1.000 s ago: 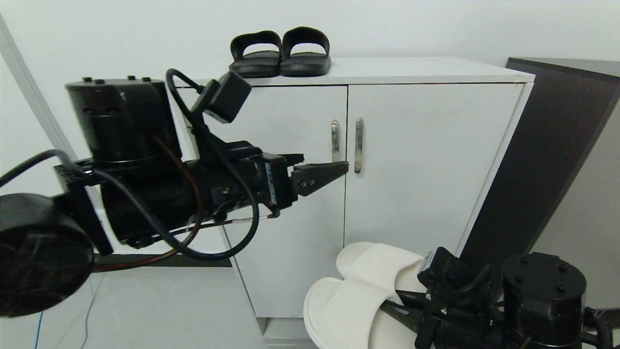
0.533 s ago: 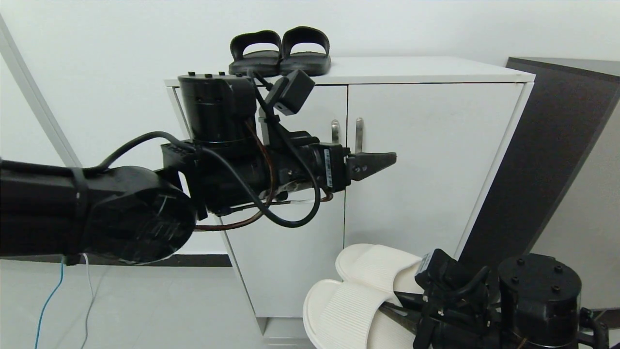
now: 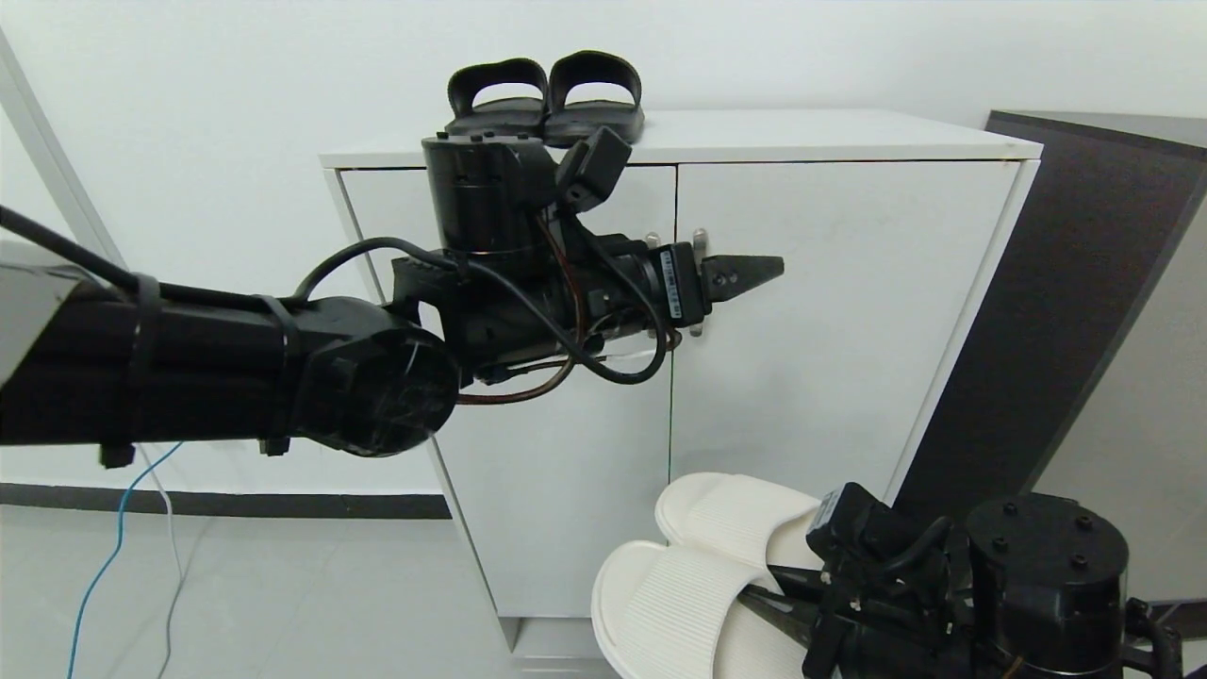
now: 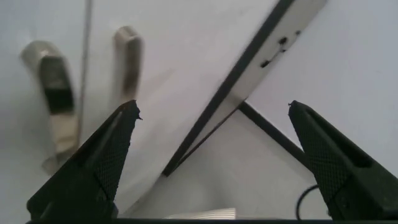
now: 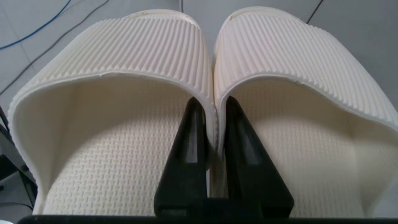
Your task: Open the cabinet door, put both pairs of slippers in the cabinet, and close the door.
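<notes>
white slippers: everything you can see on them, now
The white slippers are a cream-white pair of open-toe slides that look like soft foam, with ribbed upper straps and pebbled footbeds. They sit side by side with their inner edges pressed together. The right gripper is shut on them, one finger inside each slipper, pinching the two adjoining walls. In the head view they are low in front of the closed cabinet, toes toward it. Whether they touch it cannot be told.

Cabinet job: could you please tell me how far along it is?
Done: white slippers clamped in the right pincer. In hand: open left pincer hovers beside the door handles; doors shut. Left: opening, stowing both pairs, including black slippers on the cabinet top, closing.
</notes>
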Robot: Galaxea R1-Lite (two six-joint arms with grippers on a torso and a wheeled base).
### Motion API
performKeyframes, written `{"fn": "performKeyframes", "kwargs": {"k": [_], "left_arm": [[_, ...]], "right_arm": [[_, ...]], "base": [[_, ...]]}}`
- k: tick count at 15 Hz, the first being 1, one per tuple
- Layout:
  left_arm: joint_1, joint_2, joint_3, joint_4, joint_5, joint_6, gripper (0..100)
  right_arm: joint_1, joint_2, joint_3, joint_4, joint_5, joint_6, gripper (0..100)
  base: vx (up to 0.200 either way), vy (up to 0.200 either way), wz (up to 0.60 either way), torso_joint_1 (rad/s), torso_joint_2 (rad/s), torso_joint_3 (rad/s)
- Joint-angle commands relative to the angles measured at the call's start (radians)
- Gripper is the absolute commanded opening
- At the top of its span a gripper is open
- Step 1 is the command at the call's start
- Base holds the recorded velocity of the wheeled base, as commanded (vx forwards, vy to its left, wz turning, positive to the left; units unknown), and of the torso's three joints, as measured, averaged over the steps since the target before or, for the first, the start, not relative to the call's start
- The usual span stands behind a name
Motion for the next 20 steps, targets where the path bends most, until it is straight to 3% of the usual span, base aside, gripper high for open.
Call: {"fn": "performKeyframes", "kwargs": {"k": [1,6,15,16,20], "left_arm": [[0.004,0.016,-0.039,0.037,0.023,0.002,100],[0.05,0.058,-0.097,0.057,0.067,0.018,100],[0.045,0.134,-0.204,0.112,0.063,0.016,100],[0.045,0.134,-0.203,0.112,0.063,0.016,0],[0.042,0.125,-0.186,0.112,0.064,0.013,0]], "right_arm": [[0.001,0.0,0.0,0.0,0.001,-0.001,0],[0.001,0.0,0.002,0.0,0.001,-0.002,0],[0.002,0.0,0.009,0.0,0.001,-0.002,0],[0.004,0.0,0.012,0.0,0.001,-0.002,0],[0.013,-0.002,0.02,0.0,0.004,-0.002,0]], "base": [[0.0,0.0,0.0,0.0,0.0,0.0],[0.0,0.0,0.0,0.0,0.0,0.0],[0.0,0.0,0.0,0.0,0.0,0.0],[0.0,0.0,0.0,0.0,0.0,0.0],[0.0,0.0,0.0,0.0,0.0,0.0]]}}
